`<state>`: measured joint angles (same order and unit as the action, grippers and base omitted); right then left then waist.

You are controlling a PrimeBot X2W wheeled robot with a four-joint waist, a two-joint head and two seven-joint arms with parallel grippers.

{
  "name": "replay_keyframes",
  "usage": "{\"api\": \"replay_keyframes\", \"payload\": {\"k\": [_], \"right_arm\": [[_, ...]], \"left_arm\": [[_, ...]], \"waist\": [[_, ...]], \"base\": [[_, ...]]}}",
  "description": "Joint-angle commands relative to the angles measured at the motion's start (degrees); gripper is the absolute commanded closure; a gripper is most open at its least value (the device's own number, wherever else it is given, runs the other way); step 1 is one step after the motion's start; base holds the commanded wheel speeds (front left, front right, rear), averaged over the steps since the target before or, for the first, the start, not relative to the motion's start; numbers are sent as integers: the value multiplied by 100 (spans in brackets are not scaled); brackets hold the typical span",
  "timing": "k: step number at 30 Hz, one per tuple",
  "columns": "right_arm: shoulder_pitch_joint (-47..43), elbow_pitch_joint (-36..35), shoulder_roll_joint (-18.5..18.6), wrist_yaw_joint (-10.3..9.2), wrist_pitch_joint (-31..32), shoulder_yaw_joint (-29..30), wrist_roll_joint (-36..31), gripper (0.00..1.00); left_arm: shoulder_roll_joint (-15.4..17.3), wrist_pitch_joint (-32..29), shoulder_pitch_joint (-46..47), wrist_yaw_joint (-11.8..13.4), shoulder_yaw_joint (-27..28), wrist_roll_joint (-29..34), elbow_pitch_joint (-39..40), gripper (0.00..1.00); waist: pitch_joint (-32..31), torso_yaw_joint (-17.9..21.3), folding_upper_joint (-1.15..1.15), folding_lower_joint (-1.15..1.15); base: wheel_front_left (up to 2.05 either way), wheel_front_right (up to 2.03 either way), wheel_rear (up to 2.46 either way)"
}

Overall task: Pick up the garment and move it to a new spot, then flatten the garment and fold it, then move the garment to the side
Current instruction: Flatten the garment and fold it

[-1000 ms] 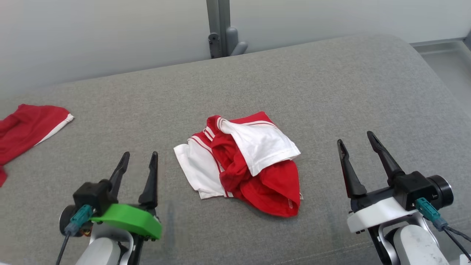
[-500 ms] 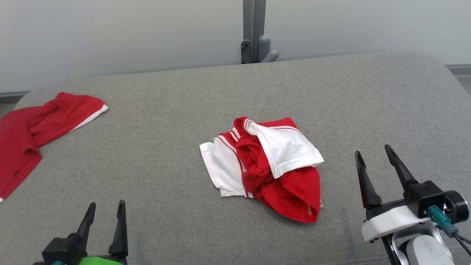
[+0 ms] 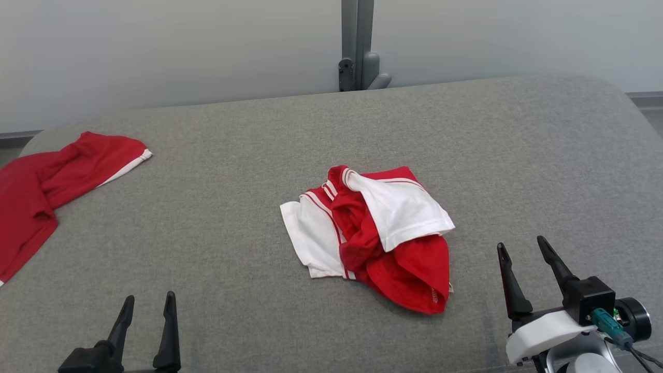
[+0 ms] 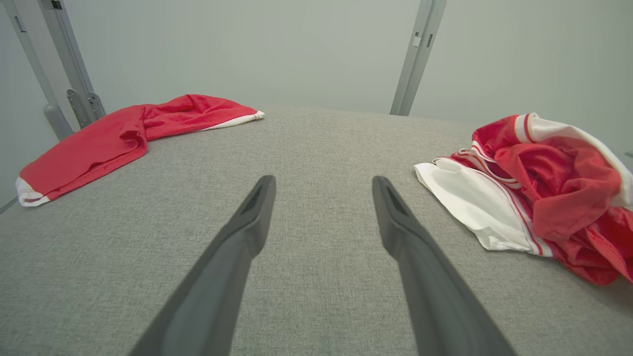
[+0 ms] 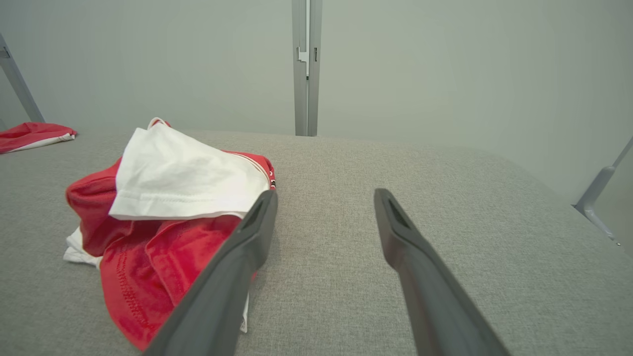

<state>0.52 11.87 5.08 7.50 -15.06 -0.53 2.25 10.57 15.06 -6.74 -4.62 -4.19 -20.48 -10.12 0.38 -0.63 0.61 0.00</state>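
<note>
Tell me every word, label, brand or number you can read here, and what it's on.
None can be read. The crumpled red and white garment has a small white mark on its red hem, too small to read; the red garment at the far left, the grey padded surface, the left gripper and the right gripper show no writing, logo or number.

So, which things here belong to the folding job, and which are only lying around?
For the job:
- crumpled red-and-white garment, in the middle of the grey padded surface
- left gripper, open
- right gripper, open

Lying about:
- red garment with white trim, at the far left
- grey metal post, behind the surface
</note>
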Motion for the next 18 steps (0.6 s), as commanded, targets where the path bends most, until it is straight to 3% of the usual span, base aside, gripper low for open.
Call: {"api": "replay_keyframes", "payload": {"k": [1,18], "right_arm": [[30,2,9,-2,-18,-3,-56,0],[110,-15,57,-2,-18,-32,-30,0]], "left_arm": [[-36,14,-65,-51,77,98,-21,0],[-257,15,61,-260,403,361,-152,0]], "waist": [[-2,8,-61,0],[37,66,-61,0]], "base": [[0,0,0],[0,0,0]]}}
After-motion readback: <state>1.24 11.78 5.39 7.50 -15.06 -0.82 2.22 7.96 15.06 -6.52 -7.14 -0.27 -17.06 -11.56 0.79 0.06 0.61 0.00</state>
